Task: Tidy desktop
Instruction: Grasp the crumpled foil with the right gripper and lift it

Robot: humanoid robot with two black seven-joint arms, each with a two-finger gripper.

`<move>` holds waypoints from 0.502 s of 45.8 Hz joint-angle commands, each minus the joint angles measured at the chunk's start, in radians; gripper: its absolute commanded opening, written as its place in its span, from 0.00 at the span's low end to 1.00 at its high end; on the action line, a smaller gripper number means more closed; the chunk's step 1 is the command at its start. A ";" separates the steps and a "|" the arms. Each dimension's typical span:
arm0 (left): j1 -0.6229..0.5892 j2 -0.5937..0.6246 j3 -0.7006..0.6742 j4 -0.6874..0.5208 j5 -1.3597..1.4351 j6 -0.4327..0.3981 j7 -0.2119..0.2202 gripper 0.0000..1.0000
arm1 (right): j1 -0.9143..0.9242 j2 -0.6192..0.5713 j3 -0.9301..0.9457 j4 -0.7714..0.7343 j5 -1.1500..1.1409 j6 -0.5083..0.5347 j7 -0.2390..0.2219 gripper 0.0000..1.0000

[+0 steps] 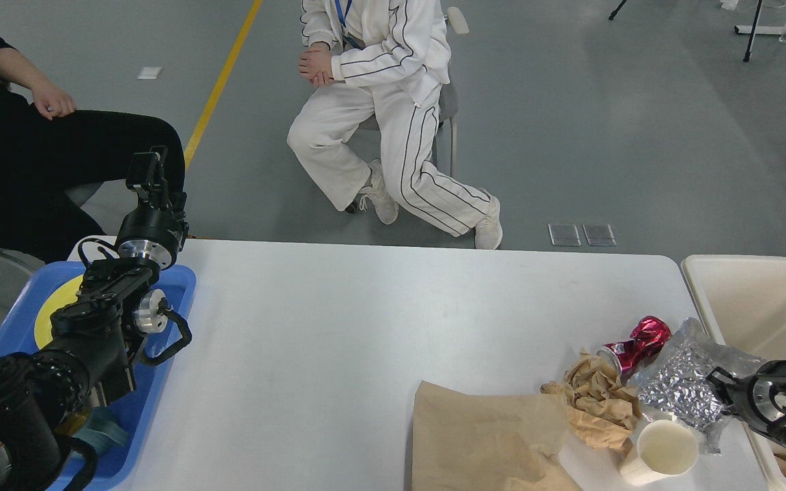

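Right gripper [719, 386] presses against the silver foil bag [681, 383] on the tabletop [338, 327]; jaws' state unclear. Pinch one crinkled edge firmly; beige bin [761, 300] sits just behind them.

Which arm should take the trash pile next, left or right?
Right. Its end effector is at the silver foil bag, beside the crushed red can and beige bin. The left end effector sits across the desktop, over the blue tray.

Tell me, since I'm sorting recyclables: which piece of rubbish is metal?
The crushed red can, lying between the crumpled brown paper and silver bag.
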 commanded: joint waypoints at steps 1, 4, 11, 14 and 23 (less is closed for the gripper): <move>0.000 0.000 0.000 0.000 0.000 0.000 0.000 0.97 | 0.018 -0.017 -0.002 0.002 0.001 0.000 0.000 0.00; 0.000 0.000 0.000 0.000 0.000 0.000 0.000 0.97 | 0.030 -0.040 -0.005 0.003 0.001 0.000 0.000 0.00; 0.000 0.000 0.000 0.000 0.000 0.000 0.000 0.97 | 0.082 -0.105 -0.023 0.002 0.002 0.001 -0.002 0.00; 0.000 0.000 0.000 0.000 0.000 0.000 0.000 0.97 | 0.104 -0.134 -0.029 0.003 -0.001 0.009 -0.002 0.00; 0.000 0.000 0.000 0.000 0.000 0.000 0.000 0.97 | 0.228 -0.223 -0.031 0.069 -0.007 0.075 0.001 0.00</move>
